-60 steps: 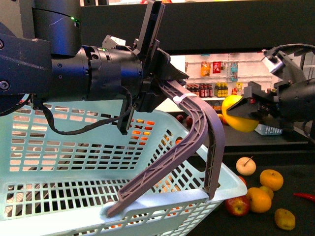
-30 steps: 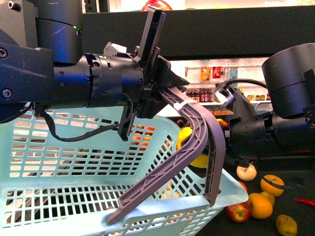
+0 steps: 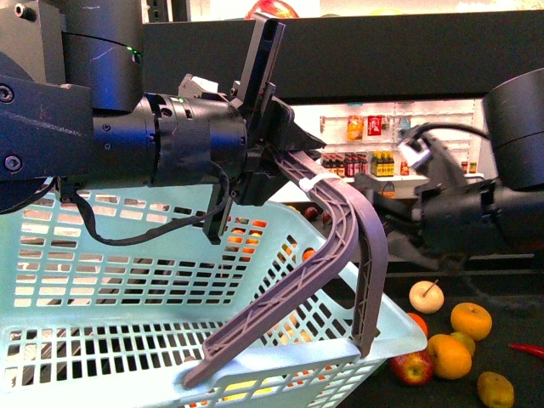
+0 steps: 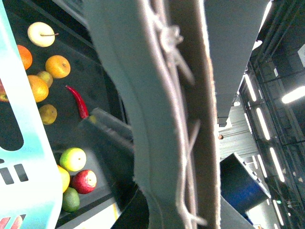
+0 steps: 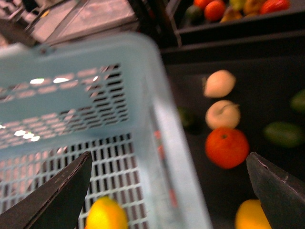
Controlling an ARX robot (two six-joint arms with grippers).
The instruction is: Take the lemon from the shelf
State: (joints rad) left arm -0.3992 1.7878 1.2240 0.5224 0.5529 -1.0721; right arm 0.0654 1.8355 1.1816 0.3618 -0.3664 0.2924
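The left gripper (image 3: 285, 157) clamps the grey plastic handle (image 3: 340, 229), steadying the pale-blue slotted plastic basket (image 3: 102, 272) under the wide-open, empty right gripper (image 5: 167, 160), with the yellow oval lemon (image 5: 106, 214) lying inside at lower left.

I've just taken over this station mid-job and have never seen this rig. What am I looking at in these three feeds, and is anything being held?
This is a two-armed robot. The front view looks out from its body. There the left gripper is clamped on the grey handle of a pale blue basket, holding it up, and the right arm reaches in from the other side. The left wrist view shows that handle from very close. The right wrist view looks down past the right gripper, which is open and empty above the basket's edge. A yellow fruit, likely the lemon, lies inside the basket. An orange, an apple and a red chili lie on the dark shelf tray.
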